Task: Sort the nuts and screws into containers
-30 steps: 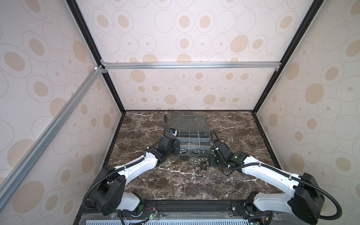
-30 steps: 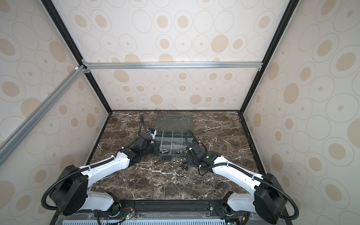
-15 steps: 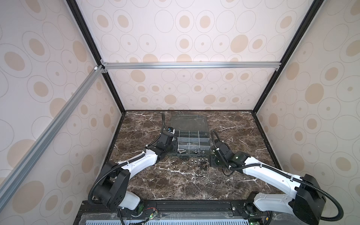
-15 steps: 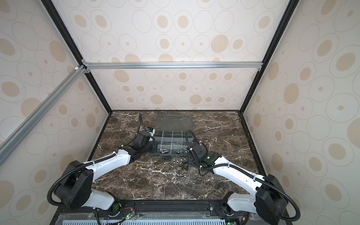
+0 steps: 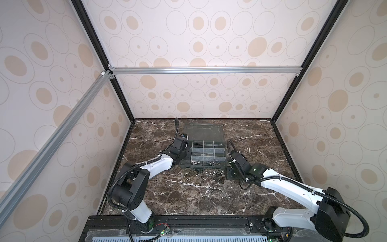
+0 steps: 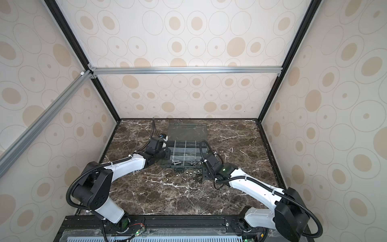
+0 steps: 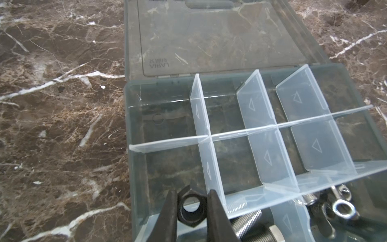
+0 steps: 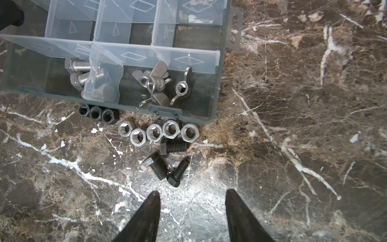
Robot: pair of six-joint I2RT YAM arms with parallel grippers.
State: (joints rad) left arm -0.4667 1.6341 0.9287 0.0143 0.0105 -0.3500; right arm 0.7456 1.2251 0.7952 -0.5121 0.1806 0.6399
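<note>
The dark grey organizer box lies open, its clear dividers forming the containers. My left gripper is shut on a black hex nut, held over the box's left cells beside a divider. Silver screws lie in the near left cell and wing nuts in the near right one. On the marble in front lie three black nuts, several silver nuts and three black screws. My right gripper hangs open over bare marble just short of the black screws.
The box's clear lid lies flat behind it toward the back wall. Patterned walls with black frame posts close in the marble floor on three sides. The left arm reaches in along the box's left side.
The left arm has swung a little, carrying its gripper and the black nut slightly farther back along the box's left side. The right arm has not moved.
</note>
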